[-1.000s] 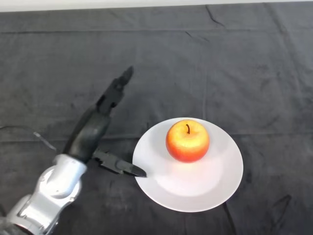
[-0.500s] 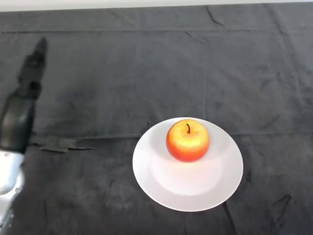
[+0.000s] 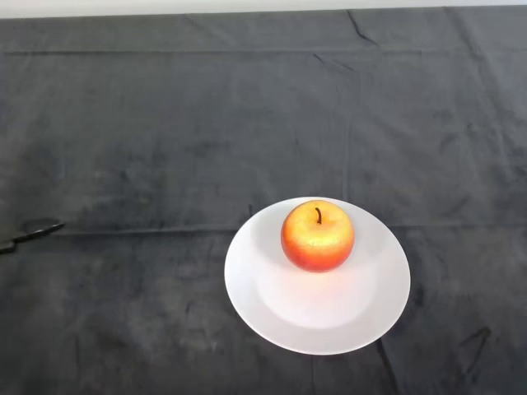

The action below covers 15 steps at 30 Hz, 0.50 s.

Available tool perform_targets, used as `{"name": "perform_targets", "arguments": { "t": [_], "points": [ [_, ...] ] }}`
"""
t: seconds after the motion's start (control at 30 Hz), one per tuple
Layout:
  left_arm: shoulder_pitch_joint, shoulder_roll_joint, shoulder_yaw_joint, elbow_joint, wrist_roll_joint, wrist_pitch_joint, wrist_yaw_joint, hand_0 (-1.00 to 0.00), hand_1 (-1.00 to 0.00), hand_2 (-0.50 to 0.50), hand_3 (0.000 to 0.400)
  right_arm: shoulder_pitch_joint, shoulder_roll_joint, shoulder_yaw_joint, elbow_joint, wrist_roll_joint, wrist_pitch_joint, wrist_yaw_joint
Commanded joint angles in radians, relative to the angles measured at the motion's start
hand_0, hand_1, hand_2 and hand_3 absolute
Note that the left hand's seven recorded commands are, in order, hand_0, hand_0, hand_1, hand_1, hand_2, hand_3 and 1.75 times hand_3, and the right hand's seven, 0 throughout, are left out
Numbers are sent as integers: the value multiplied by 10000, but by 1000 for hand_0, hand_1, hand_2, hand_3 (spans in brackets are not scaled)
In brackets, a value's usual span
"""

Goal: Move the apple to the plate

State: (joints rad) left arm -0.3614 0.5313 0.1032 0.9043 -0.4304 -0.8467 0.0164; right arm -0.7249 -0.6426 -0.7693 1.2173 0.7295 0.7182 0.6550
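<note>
A red and yellow apple [image 3: 318,235] stands upright on a round white plate [image 3: 346,317], a little behind the plate's middle, its stem pointing up. Of my left hand only a thin black tip [image 3: 39,229] shows at the far left edge, well above the cloth. It is far to the left of the plate and touches nothing. The rest of the hand and the arm are out of view.
The dark cloth [image 3: 247,123] covers the whole table, with a few creases. A pale strip of the table's far edge [image 3: 165,6] runs along the top.
My left arm has drawn back to the left and out of view, from beside the plate to the left edge. The apple and the plate have not moved.
</note>
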Motion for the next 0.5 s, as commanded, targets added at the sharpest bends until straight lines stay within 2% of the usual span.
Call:
{"name": "perform_targets", "arguments": {
  "t": [0.03,0.5],
  "points": [
    [193,565,453,369,-348,-345,-123,0,0,0,0,-45,-187,-143,-123,209,-38,-29],
    [102,850,2055,1366,-1353,-544,-978,0,0,0,0,-65,-210,-143,-70,204,-32,-6]
  ]
}}
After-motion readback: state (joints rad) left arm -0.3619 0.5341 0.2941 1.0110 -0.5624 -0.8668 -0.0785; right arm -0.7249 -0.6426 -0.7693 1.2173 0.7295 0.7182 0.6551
